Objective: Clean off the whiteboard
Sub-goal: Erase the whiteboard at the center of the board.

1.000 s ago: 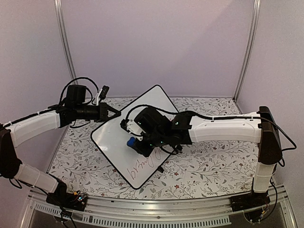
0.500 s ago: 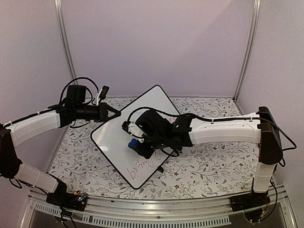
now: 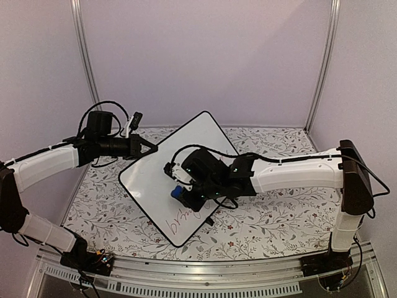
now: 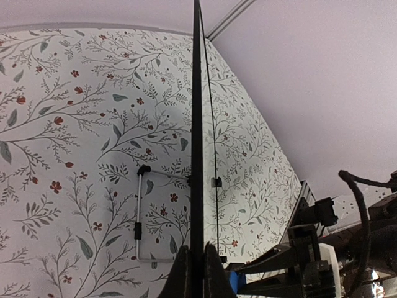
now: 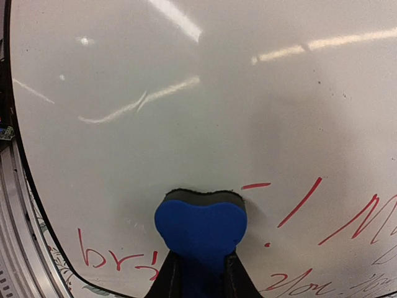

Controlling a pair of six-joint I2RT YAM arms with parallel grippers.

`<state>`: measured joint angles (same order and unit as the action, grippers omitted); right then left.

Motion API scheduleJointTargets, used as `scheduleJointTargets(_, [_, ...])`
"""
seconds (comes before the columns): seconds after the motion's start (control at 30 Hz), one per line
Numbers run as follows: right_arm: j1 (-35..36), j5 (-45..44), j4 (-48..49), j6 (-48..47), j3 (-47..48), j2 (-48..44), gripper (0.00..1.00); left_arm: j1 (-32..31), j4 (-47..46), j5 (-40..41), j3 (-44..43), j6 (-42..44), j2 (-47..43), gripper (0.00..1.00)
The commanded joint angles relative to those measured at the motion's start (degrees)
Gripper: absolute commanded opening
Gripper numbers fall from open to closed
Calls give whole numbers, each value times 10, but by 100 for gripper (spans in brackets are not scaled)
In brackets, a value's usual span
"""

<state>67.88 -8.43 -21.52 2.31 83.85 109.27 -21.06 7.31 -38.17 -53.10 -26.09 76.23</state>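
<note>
Whiteboard on floral table, red writing, blue eraser pressed against it

Centre of the overhead frame: whiteboard over the table, turned corner-on, one corner toward the top, one toward the bottom. At its upper-left edge, left gripper, clamped onto the rim. On the board face, just right of centre, right gripper with the eraser between its fingers, pressed against the surface. Below the eraser, toward the bottom corner, handwriting.
</note>
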Motion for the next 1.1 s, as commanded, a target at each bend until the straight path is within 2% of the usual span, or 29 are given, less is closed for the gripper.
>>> scheduleJointTargets(0.0, [-2,3,-37,12,-32,4,4,-8,5,-2,-5,16,9,0])
scheduleJointTargets(0.6, [-2,4,-43,24,-55,-20,4,-9,5,-3,-5,14,10,0])
scheduleJointTargets(1.07, [-2,-37,-63,3,4,-54,3,-9,6,-3,-6,14,12,0])
